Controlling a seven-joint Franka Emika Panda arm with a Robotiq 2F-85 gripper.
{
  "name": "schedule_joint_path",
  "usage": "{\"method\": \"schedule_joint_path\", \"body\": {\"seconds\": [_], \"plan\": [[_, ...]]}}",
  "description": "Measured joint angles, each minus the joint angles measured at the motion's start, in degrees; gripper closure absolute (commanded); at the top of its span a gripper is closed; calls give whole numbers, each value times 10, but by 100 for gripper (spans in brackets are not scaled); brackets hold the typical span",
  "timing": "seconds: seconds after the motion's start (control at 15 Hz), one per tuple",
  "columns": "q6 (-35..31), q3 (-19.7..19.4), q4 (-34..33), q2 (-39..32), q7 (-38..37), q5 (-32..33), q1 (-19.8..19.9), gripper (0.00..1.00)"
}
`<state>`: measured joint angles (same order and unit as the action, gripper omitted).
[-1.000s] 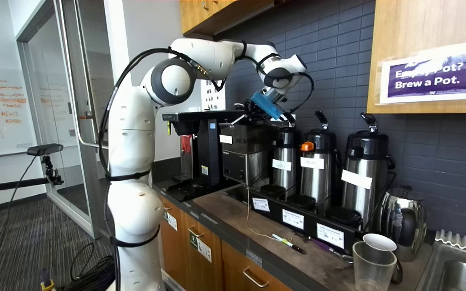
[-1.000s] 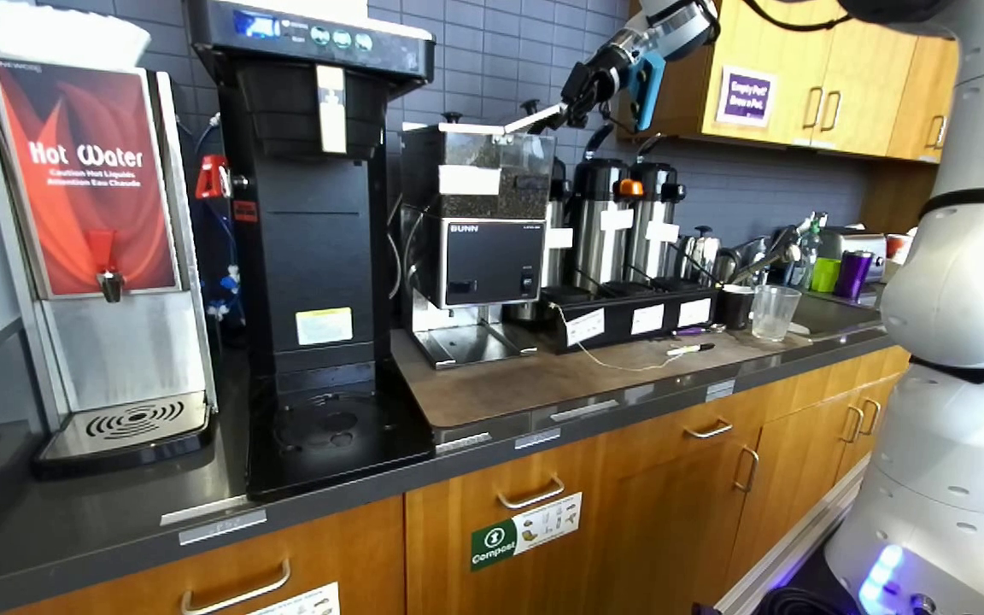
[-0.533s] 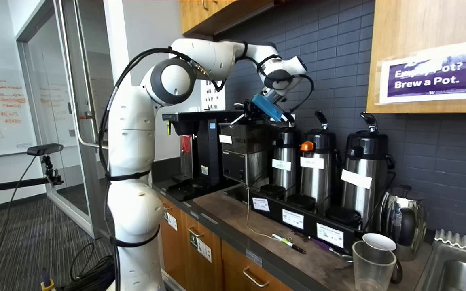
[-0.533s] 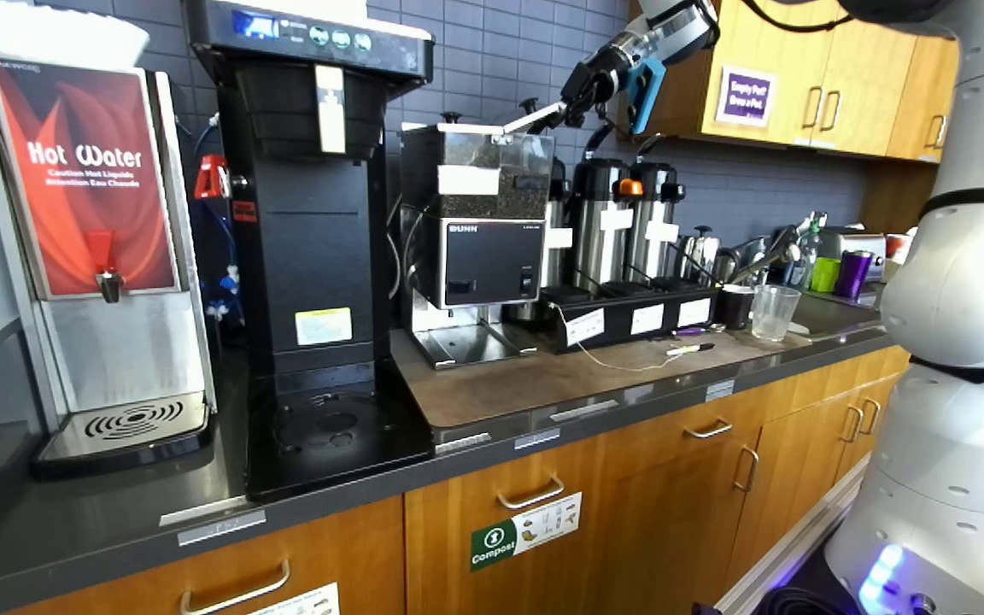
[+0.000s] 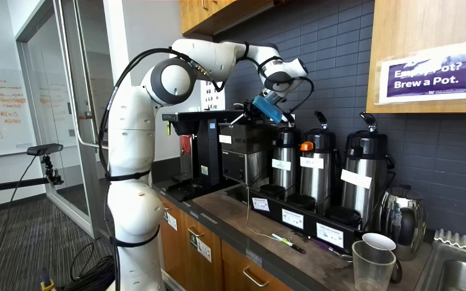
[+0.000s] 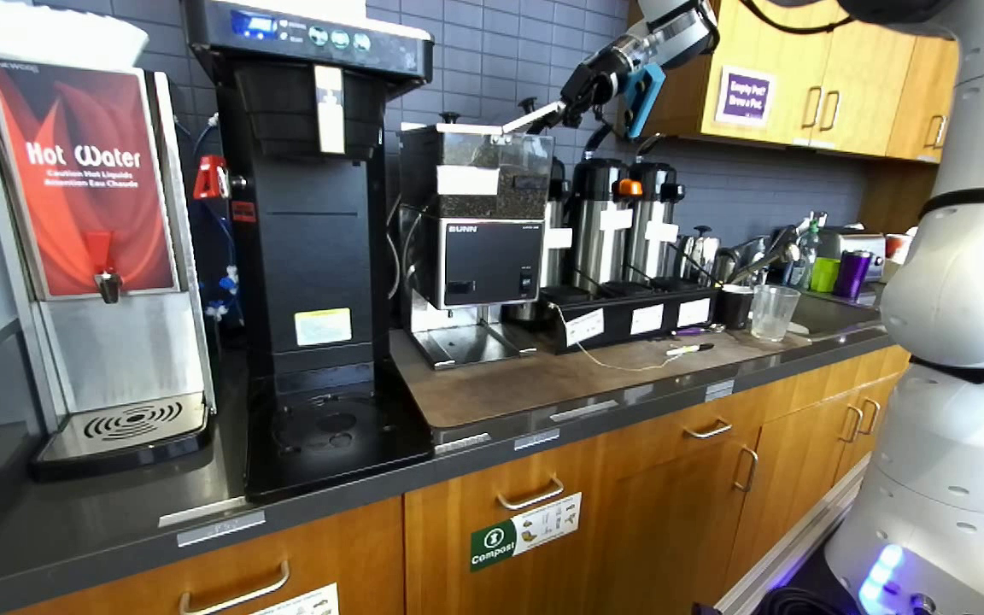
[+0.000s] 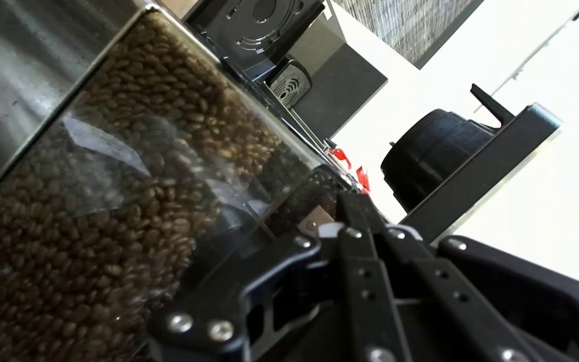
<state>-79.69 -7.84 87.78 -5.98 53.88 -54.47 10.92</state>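
My gripper leans over the coffee-bean hopper, jaws looking closed at what seems its tilted lid, perhaps propping it; whether they pinch it, I can't tell

We're by the sink in an exterior view, gazing down the counter past the arm; in an exterior view we're close on the hot-water machine, facing sinkward. Grinder and airpots land in both exterior views! The wrist view, steeply rolled, looks down close on the coffee beans.
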Motion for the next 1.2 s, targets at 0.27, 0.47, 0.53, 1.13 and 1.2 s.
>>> {"method": "schedule_joint_path", "body": {"seconds": [0.27,0.47,0.53,1.13,1.2], "plan": [[0,2,0,0,8,0,-1,100],[0,5,0,1,9,0,-2,100],[0,5,0,1,9,0,-3,100],[-32,14,-2,12,-3,76,-23,100],[-38,17,-1,16,-4,86,-26,100]]}}
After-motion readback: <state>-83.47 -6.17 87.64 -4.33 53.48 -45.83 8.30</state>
